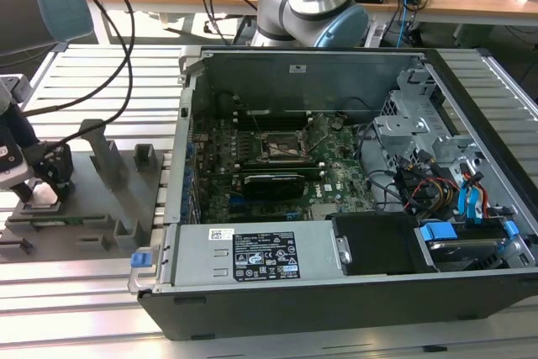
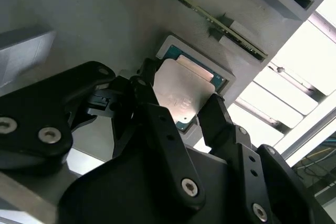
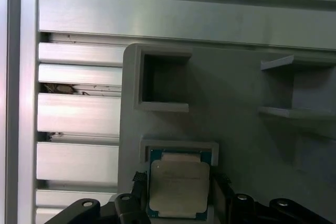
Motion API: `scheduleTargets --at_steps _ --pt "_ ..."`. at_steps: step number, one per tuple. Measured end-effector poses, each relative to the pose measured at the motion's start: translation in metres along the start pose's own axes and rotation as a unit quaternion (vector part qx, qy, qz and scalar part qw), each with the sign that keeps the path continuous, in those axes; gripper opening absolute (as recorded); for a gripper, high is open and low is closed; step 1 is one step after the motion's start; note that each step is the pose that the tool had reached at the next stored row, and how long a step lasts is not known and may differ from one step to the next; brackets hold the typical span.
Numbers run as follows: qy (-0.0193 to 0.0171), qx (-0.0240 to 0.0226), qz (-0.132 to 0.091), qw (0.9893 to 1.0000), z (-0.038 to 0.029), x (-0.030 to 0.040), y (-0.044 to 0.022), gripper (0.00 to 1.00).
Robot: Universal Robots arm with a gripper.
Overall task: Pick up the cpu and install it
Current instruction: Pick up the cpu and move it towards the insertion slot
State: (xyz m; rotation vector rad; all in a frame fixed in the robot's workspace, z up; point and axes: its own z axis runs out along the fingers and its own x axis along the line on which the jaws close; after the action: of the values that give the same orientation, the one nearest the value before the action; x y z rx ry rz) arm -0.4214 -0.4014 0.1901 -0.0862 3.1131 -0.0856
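Cpu (image 2: 186, 95) lies in a square nest on the grey fixture (image 3: 236, 145). The gripper (image 2: 182, 97) sits right over it and hides its sides. I cannot tell if it squeezes the chip.

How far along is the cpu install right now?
Early on. Done: the gripper is down at the cpu. In hand: the pickup. The cpu lies flat in its pocket in the grey fixture, not yet lifted. Left: the install. The motherboard socket inside the computer case looks empty.
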Motion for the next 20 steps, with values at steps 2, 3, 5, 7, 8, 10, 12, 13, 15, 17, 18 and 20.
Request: scheduleTargets --at_steps 2,3,5,7,8,10,12,13,15,17,18,20 --pt "0.0001 0.0000 0.000 1.0000 0.0006 0.0000 0.0004 0.60" --pt "0.0001 0.0001 0.000 1.0000 0.0008 0.0000 0.0006 0.60" --pt "0.0000 0.0000 0.000 1.0000 0.0009 0.0000 0.0007 0.60" --pt "0.0000 0.0000 0.000 1.0000 0.0009 0.0000 0.0006 0.60" --pt "0.0001 0.0001 0.000 1.0000 0.0009 0.0000 0.0006 0.60" --pt "0.0001 0.0000 0.000 1.0000 0.0009 0.0000 0.0006 0.55" --pt "0.0001 0.0000 0.000 1.0000 0.0009 0.0000 0.0006 0.55" --pt "0.0001 0.0000 0.000 1.0000 0.0009 0.0000 0.0006 0.55" --pt "0.0001 0.0000 0.000 1.0000 0.0009 0.0000 0.0007 0.55" --pt "0.0000 0.0000 0.000 1.0000 0.0009 0.0000 0.0007 0.55" --pt "0.0001 0.0000 0.000 1.0000 0.0009 0.0000 0.0006 0.55" --pt "0.0000 0.0000 0.000 1.0000 0.0009 0.0000 0.0006 0.55"
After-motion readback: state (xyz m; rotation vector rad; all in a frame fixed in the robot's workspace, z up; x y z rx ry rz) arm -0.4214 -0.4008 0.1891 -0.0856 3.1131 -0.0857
